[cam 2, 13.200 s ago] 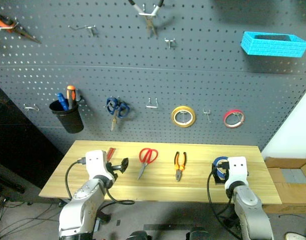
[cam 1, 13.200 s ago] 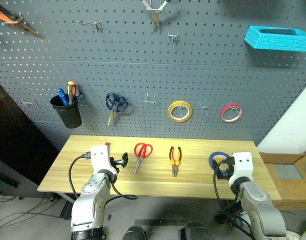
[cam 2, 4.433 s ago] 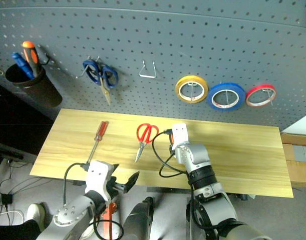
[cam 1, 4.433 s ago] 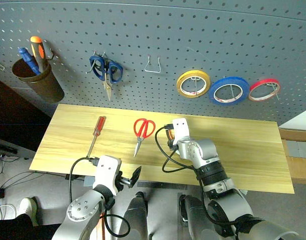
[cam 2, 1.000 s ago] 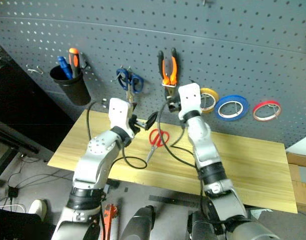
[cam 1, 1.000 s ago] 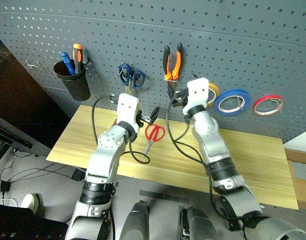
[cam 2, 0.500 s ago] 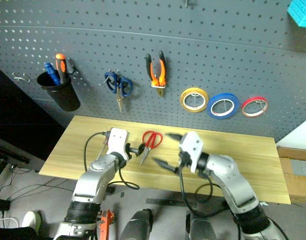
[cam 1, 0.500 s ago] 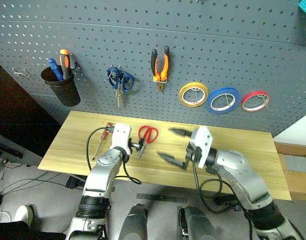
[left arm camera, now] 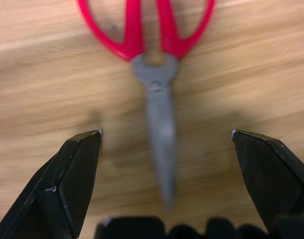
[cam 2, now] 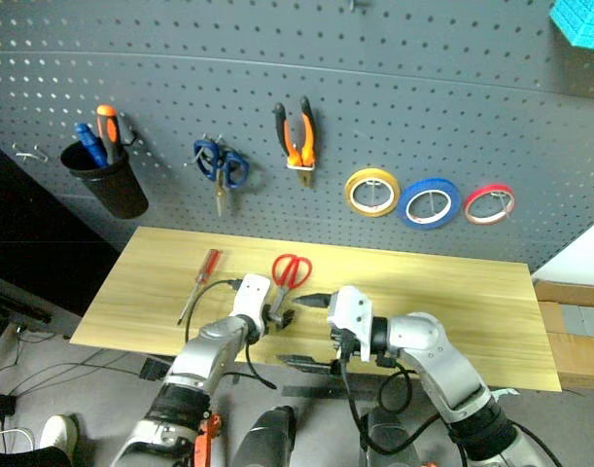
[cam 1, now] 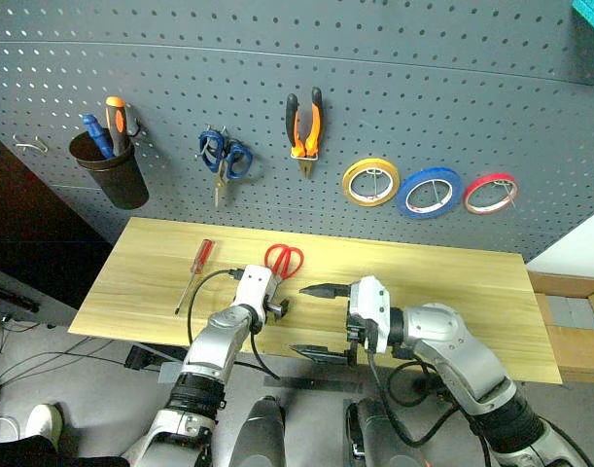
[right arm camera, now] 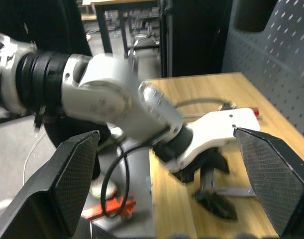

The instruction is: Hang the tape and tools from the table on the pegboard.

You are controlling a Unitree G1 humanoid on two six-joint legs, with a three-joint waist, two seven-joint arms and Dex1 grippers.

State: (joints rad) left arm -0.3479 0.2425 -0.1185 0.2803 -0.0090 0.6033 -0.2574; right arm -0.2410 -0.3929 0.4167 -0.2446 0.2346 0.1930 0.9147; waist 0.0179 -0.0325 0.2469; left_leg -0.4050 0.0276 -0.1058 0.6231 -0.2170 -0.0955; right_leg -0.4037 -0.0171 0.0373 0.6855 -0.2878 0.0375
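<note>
My left gripper (left arm camera: 161, 144) stands wide open and empty, its two black fingers (left arm camera: 74, 174) set either side of the grey blades of the red-handled scissors (cam 1: 282, 261). My right gripper (cam 1: 316, 321) is also fully spread and holds nothing, hanging over the front edge of the light yellowish wood-grain table (cam 1: 452, 292).

The scissors lie flat near the middle of the table, long axis running front to back, red loops toward the dark grey perforated pegboard (cam 1: 423, 88) and the tip pointing at the front edge, toward me. The risk I see: closing on the thin blades rather than the pivot could let the scissors swivel or slip out, and the loops would then sit badly for a hook. How near my fingertips are to the wood I cannot quite judge; they may scrape it.

The slim red-handled screwdriver (cam 1: 194, 272) lies nearer the left end, slanted. The orange-and-black pliers (cam 1: 304, 126) and the thin blue tape ring (cam 1: 428, 192) hang on the pegboard.
</note>
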